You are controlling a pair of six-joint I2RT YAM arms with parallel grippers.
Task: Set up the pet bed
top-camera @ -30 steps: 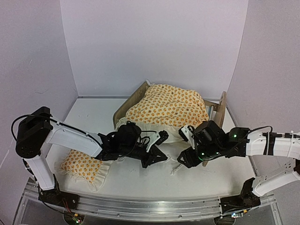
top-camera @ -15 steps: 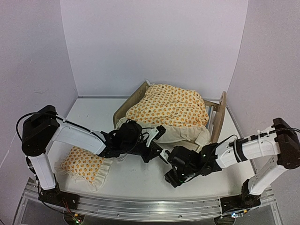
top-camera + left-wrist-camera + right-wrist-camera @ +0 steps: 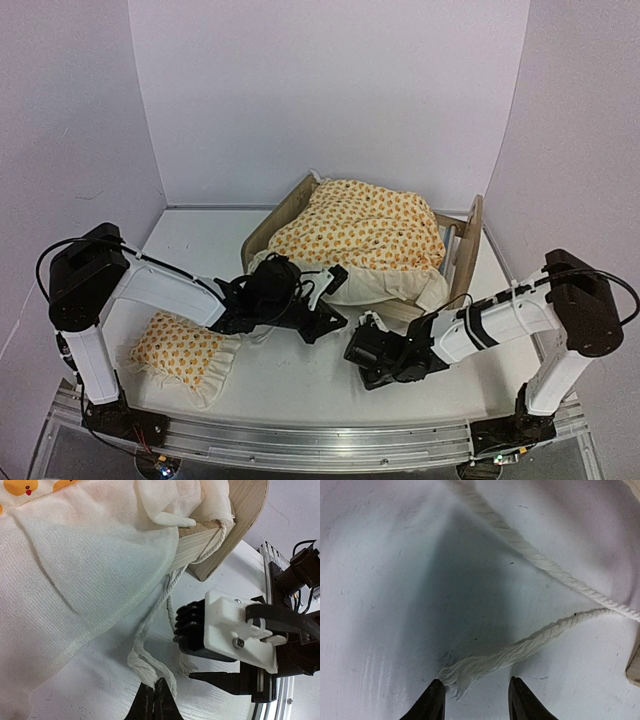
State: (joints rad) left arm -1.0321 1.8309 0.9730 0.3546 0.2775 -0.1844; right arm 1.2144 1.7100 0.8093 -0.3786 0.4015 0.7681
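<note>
The plywood pet bed [image 3: 466, 243] stands at the back middle, with the orange-patterned blanket [image 3: 365, 228] draped over it and hiding the mattress. A white cord [image 3: 170, 595] hangs from the blanket's cream edge down onto the table. My left gripper [image 3: 156, 694] is shut on a loop of this cord, low in front of the bed [image 3: 333, 322]. My right gripper [image 3: 477, 700] is open and close to the table, its fingertips on either side of the cord's frayed end [image 3: 470, 667]. It sits just right of the left gripper [image 3: 362, 356].
The small ruffled pillow [image 3: 180, 350] lies on the table at the front left. The bed's wooden footboard [image 3: 245, 510] is right behind both grippers, and a corner of it shows in the right wrist view [image 3: 634, 670]. Purple walls enclose the table.
My right arm has swung left from the footboard and dropped low to the table beside the left gripper. The left gripper has stayed in front of the bed, shifting only slightly.
</note>
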